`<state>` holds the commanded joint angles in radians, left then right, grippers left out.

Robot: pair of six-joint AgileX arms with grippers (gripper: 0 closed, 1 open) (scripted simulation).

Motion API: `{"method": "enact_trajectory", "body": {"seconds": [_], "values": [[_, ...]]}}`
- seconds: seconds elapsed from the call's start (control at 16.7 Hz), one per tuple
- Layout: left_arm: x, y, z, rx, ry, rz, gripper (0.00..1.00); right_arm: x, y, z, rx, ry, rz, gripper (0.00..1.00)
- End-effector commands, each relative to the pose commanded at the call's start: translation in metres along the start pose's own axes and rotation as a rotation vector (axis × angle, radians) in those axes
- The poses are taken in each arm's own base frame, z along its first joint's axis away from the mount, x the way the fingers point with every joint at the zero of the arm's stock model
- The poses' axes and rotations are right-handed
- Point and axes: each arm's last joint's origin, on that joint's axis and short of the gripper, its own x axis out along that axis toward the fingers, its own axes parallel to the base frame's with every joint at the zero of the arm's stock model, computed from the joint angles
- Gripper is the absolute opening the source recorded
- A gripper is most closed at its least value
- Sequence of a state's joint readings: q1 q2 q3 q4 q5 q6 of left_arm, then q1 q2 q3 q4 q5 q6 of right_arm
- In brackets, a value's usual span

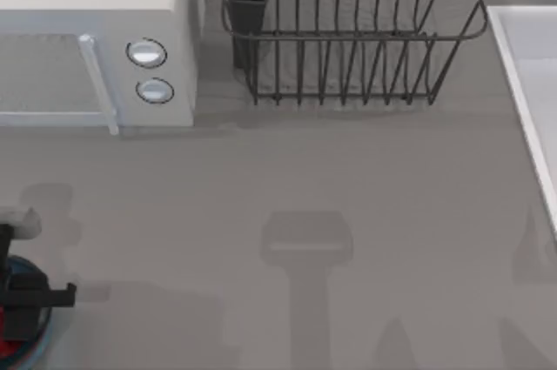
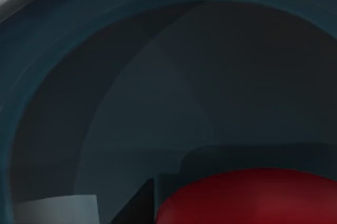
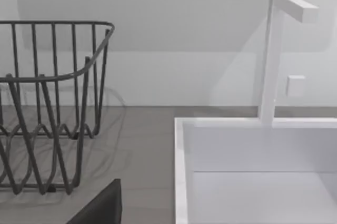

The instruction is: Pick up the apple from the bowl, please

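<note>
Reaching into the bowl

Sitting low in bowl [image 2: 47, 76] at table's near-left corner: apple [image 2: 253, 197], glossy, firm, probably slippery. Best pinched across widest middle. Left gripper [image 1: 22, 300] right over it; can't tell if clenched. Right arm parked.

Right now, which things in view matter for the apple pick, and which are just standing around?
Job:
apple
bowl, at the table's front left edge
left gripper, down over the bowl

Just standing around:
microwave
wire dish rack
sink
faucet
</note>
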<state>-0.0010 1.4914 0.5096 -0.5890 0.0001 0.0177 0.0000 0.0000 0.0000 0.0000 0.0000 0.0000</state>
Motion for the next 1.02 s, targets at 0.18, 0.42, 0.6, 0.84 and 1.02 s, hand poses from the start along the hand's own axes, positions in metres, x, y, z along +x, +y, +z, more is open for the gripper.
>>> {"method": "enact_trajectory", "body": {"seconds": [0.18, 0.42, 0.6, 0.84, 1.02], "values": [[-0.032, 0.000, 0.006, 0.017, -0.066, -0.053, 0.00, 0.000, 0.000, 0.000, 0.000, 0.000, 0.000, 1.00], [-0.054, 0.000, 0.020, 0.017, -0.052, -0.054, 0.00, 0.000, 0.000, 0.000, 0.000, 0.000, 0.000, 1.00], [-0.097, 0.000, 0.038, 0.017, -0.042, -0.054, 0.00, 0.000, 0.000, 0.000, 0.000, 0.000, 0.000, 1.00], [-0.182, 0.000, 0.043, 0.017, -0.025, -0.055, 0.00, 0.000, 0.000, 0.000, 0.000, 0.000, 0.000, 1.00], [-0.238, 0.000, 0.029, 0.017, -0.038, -0.054, 0.00, 0.000, 0.000, 0.000, 0.000, 0.000, 0.000, 1.00]]}}
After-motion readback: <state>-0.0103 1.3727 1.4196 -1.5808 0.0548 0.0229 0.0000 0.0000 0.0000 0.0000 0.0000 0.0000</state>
